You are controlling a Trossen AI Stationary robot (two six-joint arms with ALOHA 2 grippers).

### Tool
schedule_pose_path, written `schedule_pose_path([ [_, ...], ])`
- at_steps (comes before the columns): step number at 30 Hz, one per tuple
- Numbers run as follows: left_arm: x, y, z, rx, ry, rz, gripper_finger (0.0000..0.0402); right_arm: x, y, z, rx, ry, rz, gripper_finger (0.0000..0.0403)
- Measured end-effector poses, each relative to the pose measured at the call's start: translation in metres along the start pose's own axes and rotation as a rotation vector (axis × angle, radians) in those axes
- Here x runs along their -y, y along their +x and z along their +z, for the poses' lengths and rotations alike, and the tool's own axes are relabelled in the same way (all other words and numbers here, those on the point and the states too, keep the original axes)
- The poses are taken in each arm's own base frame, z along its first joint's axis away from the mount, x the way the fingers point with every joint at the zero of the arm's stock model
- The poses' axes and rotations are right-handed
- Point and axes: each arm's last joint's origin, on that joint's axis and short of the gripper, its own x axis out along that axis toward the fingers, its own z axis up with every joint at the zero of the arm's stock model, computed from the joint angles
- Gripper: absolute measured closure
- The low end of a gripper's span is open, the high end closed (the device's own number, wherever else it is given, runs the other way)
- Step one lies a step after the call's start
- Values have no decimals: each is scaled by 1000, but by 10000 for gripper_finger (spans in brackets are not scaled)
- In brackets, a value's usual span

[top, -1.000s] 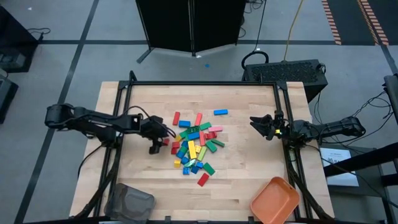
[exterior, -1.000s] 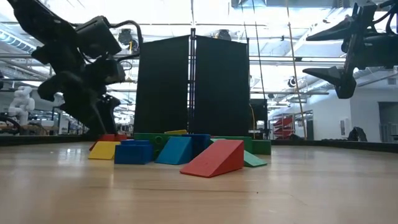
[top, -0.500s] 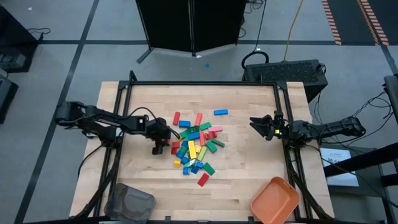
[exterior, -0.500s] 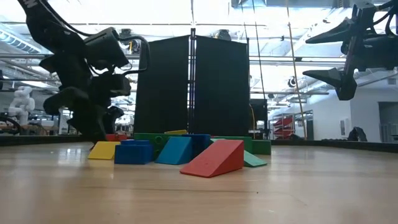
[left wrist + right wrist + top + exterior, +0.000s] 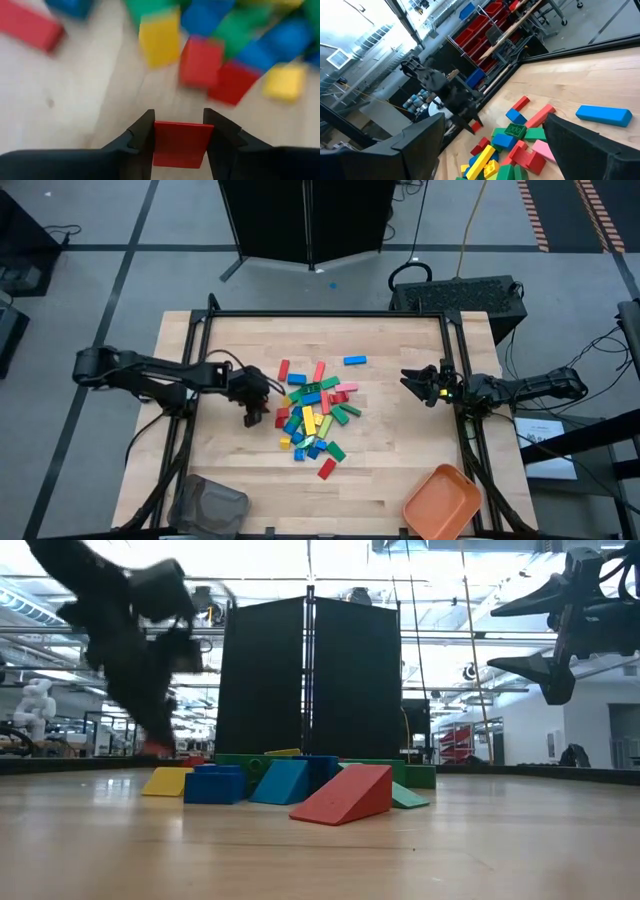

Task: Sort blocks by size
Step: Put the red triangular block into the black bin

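Blocks [image 5: 312, 420] lie in a loose heap at the middle of the desk [image 5: 390, 470], red, blue, green, yellow and pink mixed together, with a blue one [image 5: 354, 361] apart on the far side and a red one [image 5: 326, 469] at the near edge of the heap. The left tool [image 5: 254, 412] hangs at the heap's left edge, its two fingers [image 5: 142, 137] pressed against the sides of a red block [image 5: 180, 143] (the wrist view shows the block squarely between them, with the desk and the blurred heap beyond). In the low view this tool [image 5: 152, 735] is raised a little above the desk, left of the heap. The right tool [image 5: 422, 383] hovers over the right side of the desk, well apart from the heap, with its fingers [image 5: 415, 145] spread wide and nothing between them. A grey bin [image 5: 208, 505] sits at the near left corner and an orange tray [image 5: 441, 502] at the near right corner.
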Motion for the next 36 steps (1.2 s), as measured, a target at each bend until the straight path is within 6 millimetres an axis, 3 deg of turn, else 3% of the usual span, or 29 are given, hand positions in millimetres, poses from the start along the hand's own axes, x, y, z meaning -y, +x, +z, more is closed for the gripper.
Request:
schedule_pose_path([
  [7, 51, -60, 19, 74, 60, -164, 278, 0, 0, 0, 0, -2, 1, 73],
  [13, 101, -97, 7, 40, 34, -348, 278, 0, 0, 0, -5, -6, -3, 73],
  [20, 149, -98, -36, -151, -11, -405, 278, 0, 0, 0, -5, 0, -4, 73],
  [29, 201, -81, -83, -318, -10, -456, 278, 1, 0, -1, -9, 16, -8, 73],
  [36, 218, -62, -99, -356, 32, -448, 278, 1, 0, -1, -9, 11, -9, 73],
])
